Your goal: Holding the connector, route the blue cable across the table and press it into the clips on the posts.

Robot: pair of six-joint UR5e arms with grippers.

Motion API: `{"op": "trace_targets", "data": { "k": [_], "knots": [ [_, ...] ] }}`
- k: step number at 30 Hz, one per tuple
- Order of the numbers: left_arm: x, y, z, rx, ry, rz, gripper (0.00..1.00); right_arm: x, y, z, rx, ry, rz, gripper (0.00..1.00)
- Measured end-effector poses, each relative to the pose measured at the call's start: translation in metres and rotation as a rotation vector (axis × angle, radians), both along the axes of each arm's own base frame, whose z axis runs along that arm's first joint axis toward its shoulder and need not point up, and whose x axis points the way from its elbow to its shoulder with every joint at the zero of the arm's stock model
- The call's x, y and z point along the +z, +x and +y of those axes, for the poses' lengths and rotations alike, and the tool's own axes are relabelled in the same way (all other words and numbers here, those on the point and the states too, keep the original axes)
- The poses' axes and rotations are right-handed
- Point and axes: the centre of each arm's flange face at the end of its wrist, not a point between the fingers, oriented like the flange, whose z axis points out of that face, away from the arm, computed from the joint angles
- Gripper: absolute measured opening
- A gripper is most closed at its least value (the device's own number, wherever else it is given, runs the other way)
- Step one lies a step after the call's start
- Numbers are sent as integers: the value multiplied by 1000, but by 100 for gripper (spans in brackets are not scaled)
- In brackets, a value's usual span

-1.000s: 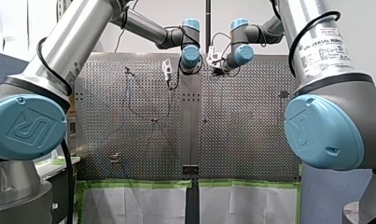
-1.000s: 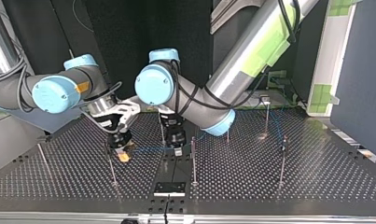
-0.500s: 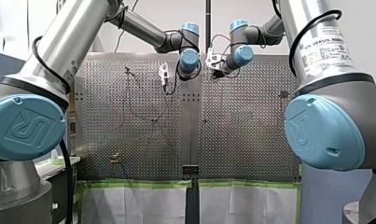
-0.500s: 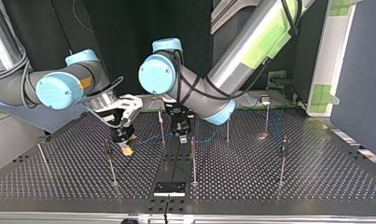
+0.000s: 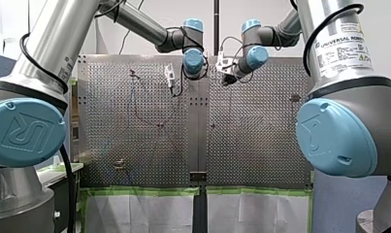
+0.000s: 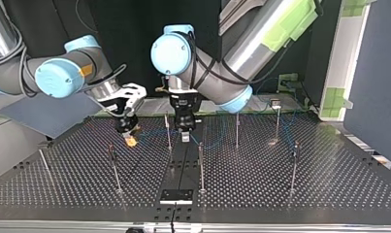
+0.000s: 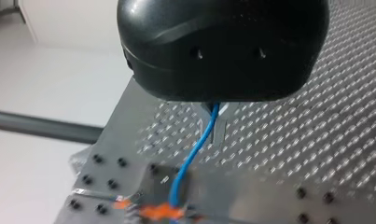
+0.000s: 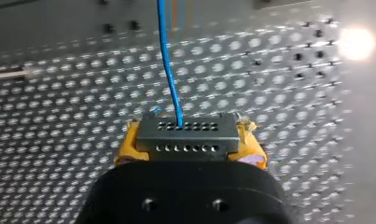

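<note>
In the left wrist view our black left gripper [image 7: 217,133] is pinched shut on the thin blue cable [image 7: 190,158], which runs on ahead of it, and in the right wrist view our yellow-padded right gripper [image 8: 188,145] clamps the dark grey rectangular connector [image 8: 195,137], with the cable leaving its front face.

A flat black rectangular plate [image 6: 176,196] lay in the top view's foreground, with a grey flat sheet [image 6: 47,116] well back to its left and a white upright board with green tape patches [image 6: 346,53] well back to its right.
</note>
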Motion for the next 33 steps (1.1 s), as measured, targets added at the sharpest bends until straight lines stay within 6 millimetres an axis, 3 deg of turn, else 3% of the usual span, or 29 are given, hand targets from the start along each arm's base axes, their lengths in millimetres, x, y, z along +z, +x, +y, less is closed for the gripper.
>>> {"op": "trace_targets", "data": {
  "k": [12,25,33],
  "knots": [
    [-61,-8,-5,-84,29,16,0,-42,-14,10,-23,71,43,0],
    [-157,-18,-4,-111,75,111,0,-65,-23,8,-46,63,35,0],
    [-185,-33,4,-141,85,139,0,-88,-26,15,-57,69,34,0]
  ]
}}
